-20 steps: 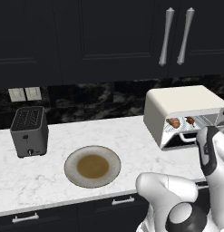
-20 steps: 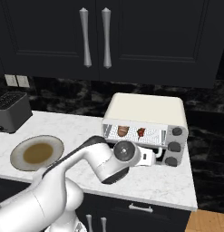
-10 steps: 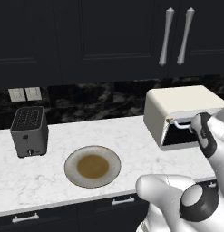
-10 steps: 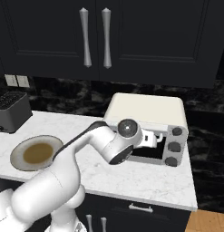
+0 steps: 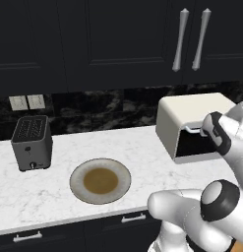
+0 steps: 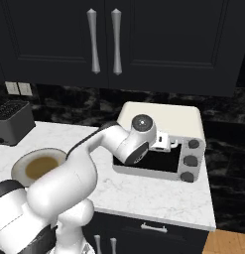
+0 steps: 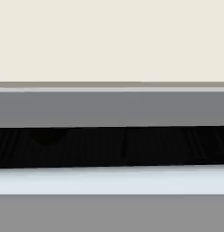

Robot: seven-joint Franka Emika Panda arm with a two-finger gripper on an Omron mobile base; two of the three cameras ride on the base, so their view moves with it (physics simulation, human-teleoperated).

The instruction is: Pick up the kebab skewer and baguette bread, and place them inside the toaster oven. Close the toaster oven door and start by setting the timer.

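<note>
The cream-white toaster oven (image 5: 189, 110) stands at the right end of the counter, with three dark knobs (image 6: 190, 160) down its right side. Its dark glass door (image 6: 153, 163) stands upright against the front, shut or very nearly so. My gripper (image 6: 166, 142) presses against the door's top edge by the silver bar handle (image 5: 193, 129). Its fingers are too small and too hidden to show their gap. In the hand view the cream frame (image 7: 111, 41), dark glass (image 7: 111, 147) and pale handle bar (image 7: 111, 180) are very close. The kebab skewer and baguette bread are hidden.
A round plate (image 5: 76, 189) with a brown centre lies bare on the white marble counter (image 5: 54, 197) left of the oven. The dark grey slot toaster (image 5: 31, 142) stands at the far left. Black cabinets with silver handles (image 6: 93, 42) hang overhead.
The oven door has swung up from lying open to upright, and my hand rose with it. The food seen inside the oven earlier is now behind the door.
</note>
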